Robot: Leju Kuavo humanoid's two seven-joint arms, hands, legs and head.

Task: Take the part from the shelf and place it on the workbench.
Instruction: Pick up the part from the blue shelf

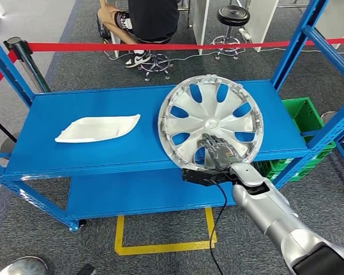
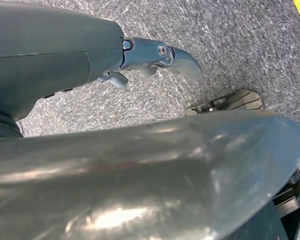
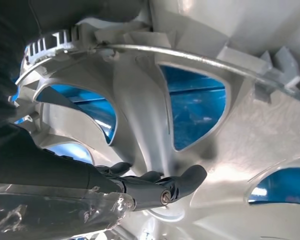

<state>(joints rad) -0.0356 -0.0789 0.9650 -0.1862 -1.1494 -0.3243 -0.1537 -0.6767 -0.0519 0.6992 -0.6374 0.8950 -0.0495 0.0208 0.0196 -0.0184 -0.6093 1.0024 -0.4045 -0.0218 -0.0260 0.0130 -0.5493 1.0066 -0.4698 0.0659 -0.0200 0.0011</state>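
A silver wheel cover [image 1: 211, 114] lies inner side up on the right half of the blue shelf [image 1: 118, 149], its near rim jutting past the shelf's front edge. My right hand [image 1: 215, 152] reaches open over that near rim, fingers laid over the top of it. Up close, the dark fingers [image 3: 152, 187] stretch over the wheel cover's [image 3: 141, 100] grey spokes, with blue shelf showing through the openings. A white elongated part [image 1: 97, 127] rests on the shelf's left half. My left hand [image 2: 156, 55] hangs over grey carpet, fingers apart and holding nothing.
Blue shelf uprights [image 1: 300, 40] rise at the right and left ends. A green crate [image 1: 307, 114] stands behind the shelf's right end. A red barrier tape [image 1: 161, 47] runs behind, with a seated person [image 1: 148, 23] and a stool [image 1: 233, 17] beyond. Yellow floor marking [image 1: 161, 247] lies below.
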